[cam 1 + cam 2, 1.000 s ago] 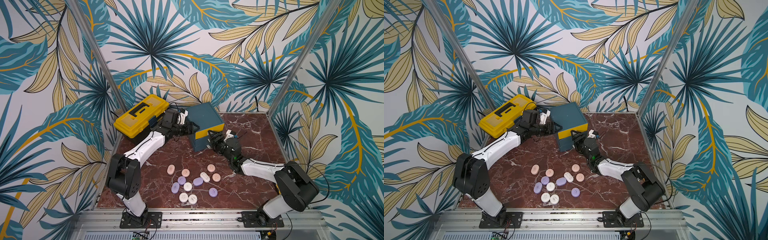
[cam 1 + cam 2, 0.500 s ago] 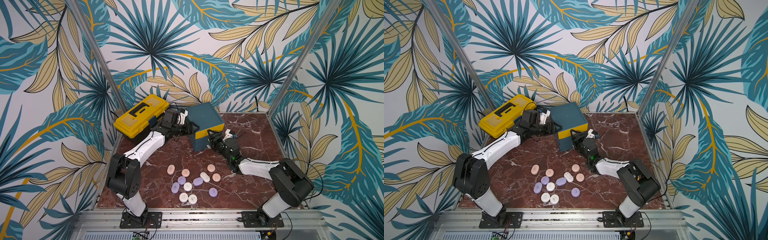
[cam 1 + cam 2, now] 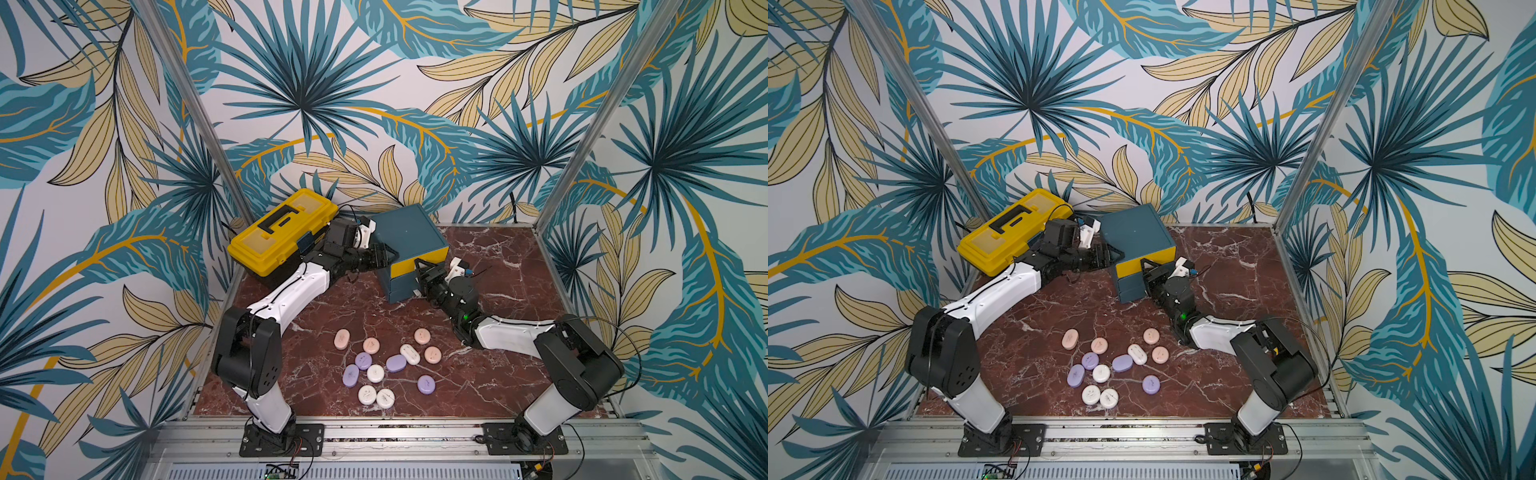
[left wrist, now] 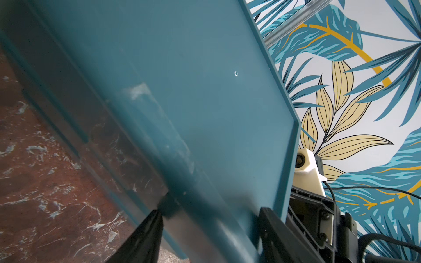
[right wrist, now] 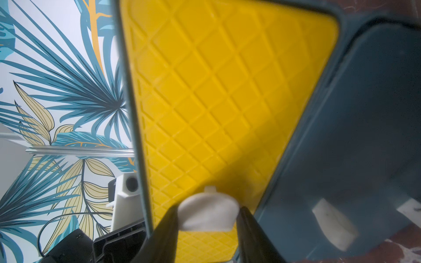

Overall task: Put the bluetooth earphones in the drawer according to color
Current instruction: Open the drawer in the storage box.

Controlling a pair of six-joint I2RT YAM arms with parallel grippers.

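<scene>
Tab [image 5: 208, 211] inside right tool [image 5: 208, 207], left tool [image 4: 210, 210] gripping chest [image 4: 182, 91]

Yellow drawer front [image 5: 216, 91], diamond-ribbed; white tab pull [image 5: 209, 216] pinched between right gripper [image 5: 208, 208] jaws; teal drawer [image 5: 364, 113] adjacent.

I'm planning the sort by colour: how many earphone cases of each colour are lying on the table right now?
Pink earphone cases: 4
Purple earphone cases: 4
White earphone cases: 4
Total: 12
</scene>
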